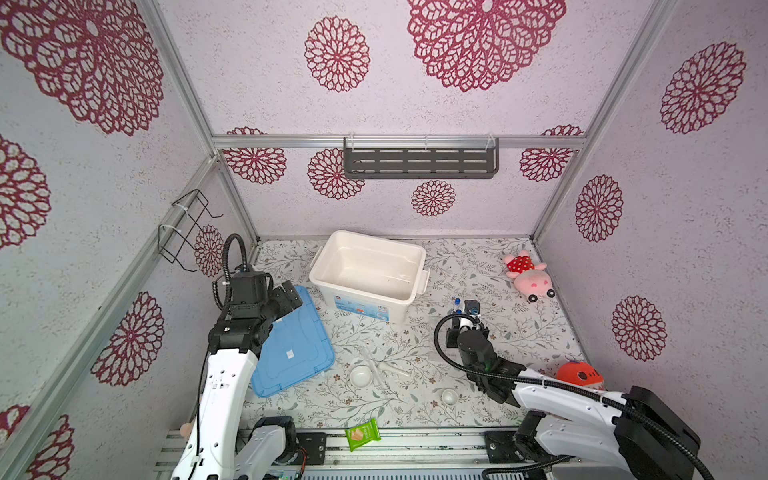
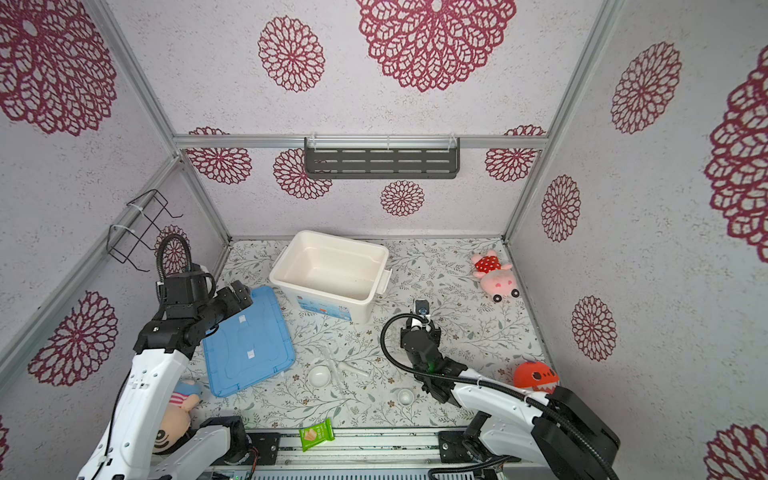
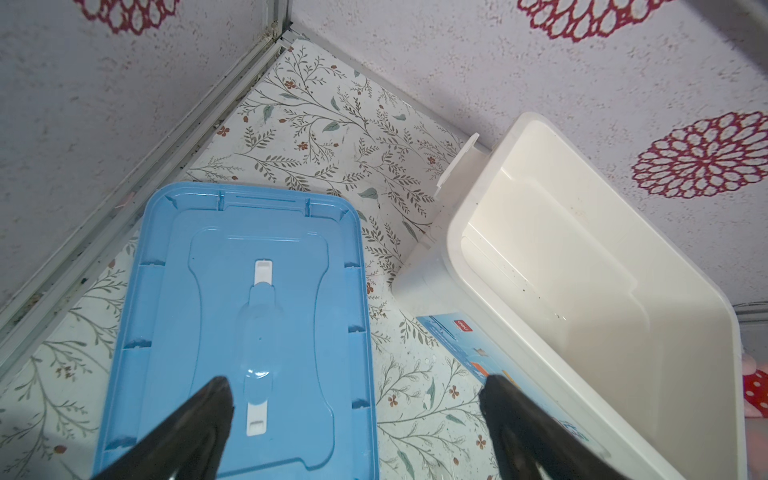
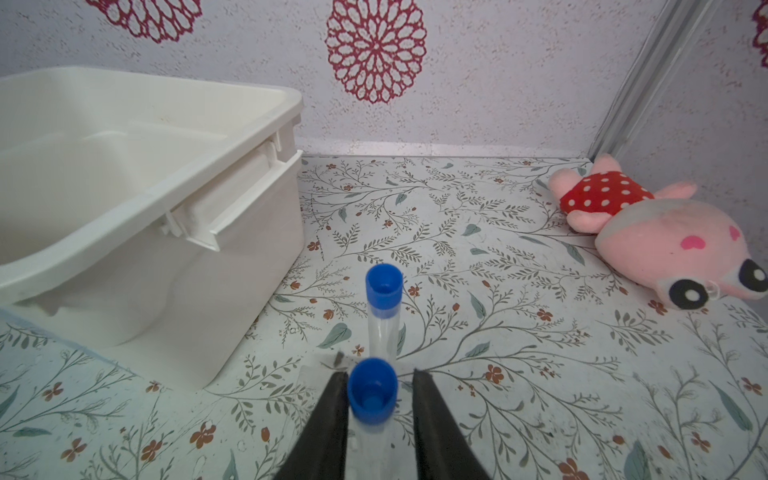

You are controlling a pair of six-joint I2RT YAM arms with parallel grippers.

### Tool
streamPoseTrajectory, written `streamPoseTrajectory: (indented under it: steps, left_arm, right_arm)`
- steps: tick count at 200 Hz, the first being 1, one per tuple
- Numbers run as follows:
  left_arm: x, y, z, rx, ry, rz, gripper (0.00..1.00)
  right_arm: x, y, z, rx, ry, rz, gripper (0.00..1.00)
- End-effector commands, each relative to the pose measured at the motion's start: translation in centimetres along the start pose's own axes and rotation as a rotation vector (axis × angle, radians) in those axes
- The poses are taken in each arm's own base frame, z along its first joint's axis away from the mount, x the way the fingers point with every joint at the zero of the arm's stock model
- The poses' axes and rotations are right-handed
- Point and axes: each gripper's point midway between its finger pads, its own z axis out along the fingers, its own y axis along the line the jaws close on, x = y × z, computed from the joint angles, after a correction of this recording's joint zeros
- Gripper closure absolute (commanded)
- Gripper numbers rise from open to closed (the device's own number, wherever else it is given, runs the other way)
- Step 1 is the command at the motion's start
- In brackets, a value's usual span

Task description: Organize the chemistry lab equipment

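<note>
- My left gripper [image 3: 355, 384] hung over the flat blue plastic lid [image 1: 295, 353], left of centre in both top views. Its jaws were spread wide and held nothing.
- My right gripper [image 4: 378, 386] sat right of centre in both top views, just beside the near right corner of the open white plastic bin [image 1: 365, 274].
- In the right wrist view its jaws stood a little apart around a clear tube with a blue cap [image 4: 372, 392]. One finger [image 4: 328, 419] touched the cap and a gap showed at the other, so the grip was not clamped.
- A second clear blue-capped tube [image 4: 384, 291] was just beyond the first. Both stood upright.
- Two small round white ceramic dishes, the larger [image 1: 360, 376] and the smaller [image 1: 449, 397], rested on the floral table [image 1: 478, 270] in the lower middle of the frame, apart from each other.
- A white pestle-like rod and a thin clear piece lay just beside the larger dish, on its right in the frame.
- A pink plush toy [image 1: 527, 274] lay at the table's upper right, well apart from the gripper.
</note>
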Motion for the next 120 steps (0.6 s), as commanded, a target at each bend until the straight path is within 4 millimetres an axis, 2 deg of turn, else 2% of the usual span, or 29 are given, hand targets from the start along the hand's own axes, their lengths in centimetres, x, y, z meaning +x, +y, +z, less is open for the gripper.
streamPoseTrajectory:
  steps: [1,47,69,107,120]
  left_arm:
    - [-0.2,0.3,-0.2,-0.004,-0.018,0.000,0.03]
    - [-0.5,0.4,-0.6,-0.007,-0.029,0.006,0.03]
    - [-0.5,0.5,-0.6,-0.012,-0.032,0.008,0.03]
    - [-0.5,0.4,-0.5,-0.008,-0.023,0.027,0.03]
    - [-0.4,0.4,-0.3,-0.008,-0.014,0.037,0.03]
  right_arm:
    - [-1.8,0.1,-0.8,-0.011,-0.041,0.063,0.62]
    - [-4.0,-0.4,-2.7,-0.036,0.026,0.144,0.44]
    - [-4.3,0.4,-3.8,-0.093,0.116,0.171,0.37]
    - [-1.9,1.5,-5.4,-0.146,0.360,0.144,0.18]
    - [-0.5,1.8,-6.0,-0.166,0.443,0.145,0.03]
